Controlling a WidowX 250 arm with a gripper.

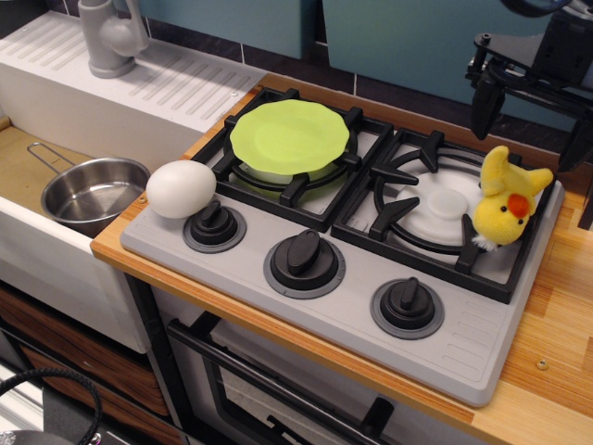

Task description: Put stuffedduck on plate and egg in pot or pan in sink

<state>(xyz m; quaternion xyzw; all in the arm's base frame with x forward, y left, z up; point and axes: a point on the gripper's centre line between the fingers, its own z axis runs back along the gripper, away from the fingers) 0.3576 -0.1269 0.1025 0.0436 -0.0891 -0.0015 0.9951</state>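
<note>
The yellow stuffedduck (505, 199) sits on the right edge of the right burner grate. Above and behind it hangs my black gripper (531, 120), jaws spread wide and empty. One fingertip (484, 109) shows at the left; the other is partly cut off near the frame's right edge. The lime-green plate (289, 137) rests on the left burner. On the stove's front left corner, beside a knob, lies the white egg (181, 189). The steel pot (93, 193) stands empty in the sink (18, 162), its wire handle pointing back left.
Three dark knobs (304, 255) line the grey stove front. A grey faucet (111, 37) and a ribbed white drainboard (185, 83) stand behind the sink. A wooden counter (556, 315) runs along the stove's right side, with teal wall panels behind.
</note>
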